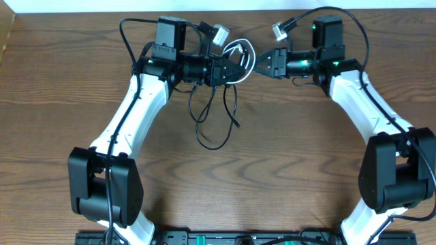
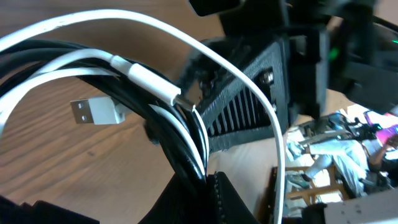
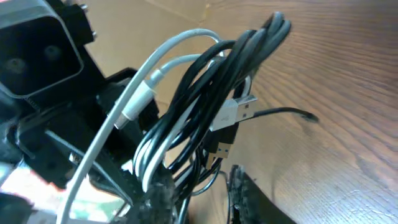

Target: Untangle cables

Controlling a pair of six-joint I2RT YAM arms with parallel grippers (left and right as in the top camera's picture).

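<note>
The cables are bunched in mid-air between my two grippers. In the overhead view the white cable (image 1: 243, 49) loops above them, and black cables (image 1: 214, 116) hang in loops onto the wooden table (image 1: 306, 156). My left gripper (image 1: 235, 70) (image 2: 208, 180) is shut on the black cables (image 2: 180, 146) and white strands. A white cable with a USB plug (image 2: 93, 112) crosses the bundle. My right gripper (image 1: 257, 64) (image 3: 199, 183) faces it; its fingers stand apart around black strands (image 3: 205, 106). A silver USB plug (image 3: 239, 112) hangs just above them.
Thick black arm wires (image 1: 129, 34) arch behind both wrists near the table's back edge (image 1: 381, 13). The two gripper heads sit almost tip to tip. One black plug end (image 1: 238, 126) lies on the wood below the bundle.
</note>
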